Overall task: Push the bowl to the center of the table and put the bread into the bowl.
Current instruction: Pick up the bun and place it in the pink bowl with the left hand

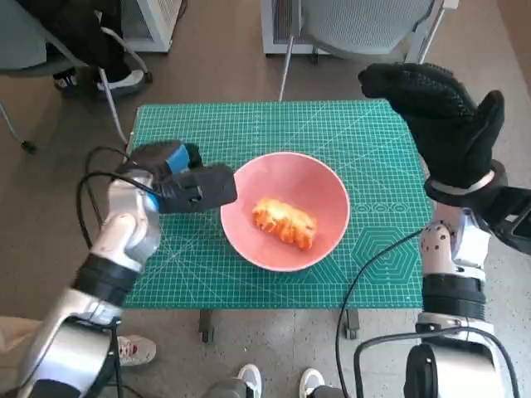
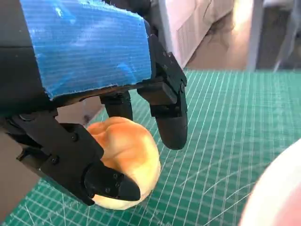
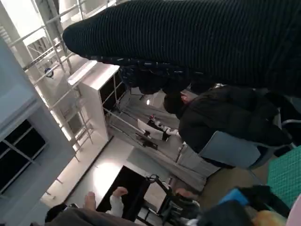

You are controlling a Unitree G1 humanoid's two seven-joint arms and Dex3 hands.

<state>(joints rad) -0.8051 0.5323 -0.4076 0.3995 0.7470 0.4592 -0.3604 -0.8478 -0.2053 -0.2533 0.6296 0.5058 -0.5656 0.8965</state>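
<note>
From the head view, the pink bowl (image 1: 285,210) sits near the middle of the green table (image 1: 365,141), with bread (image 1: 284,221) inside it. The left hand (image 1: 187,184) is just beside the bowl's left rim. The right hand (image 1: 440,120) is lifted over the right edge, fingers apart, holding nothing.

In the left wrist view, the left hand's fingers (image 2: 169,117) wrap a bun (image 2: 127,157) on the table.

The right wrist view shows the glove and a person (image 3: 225,122).

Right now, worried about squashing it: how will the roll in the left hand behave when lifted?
The roll looks puffy, so it is probably light and easily dented by the left hand pinching it. Its rounded, smooth crust suggests it could slip or roll across the mat if dropped.
</note>
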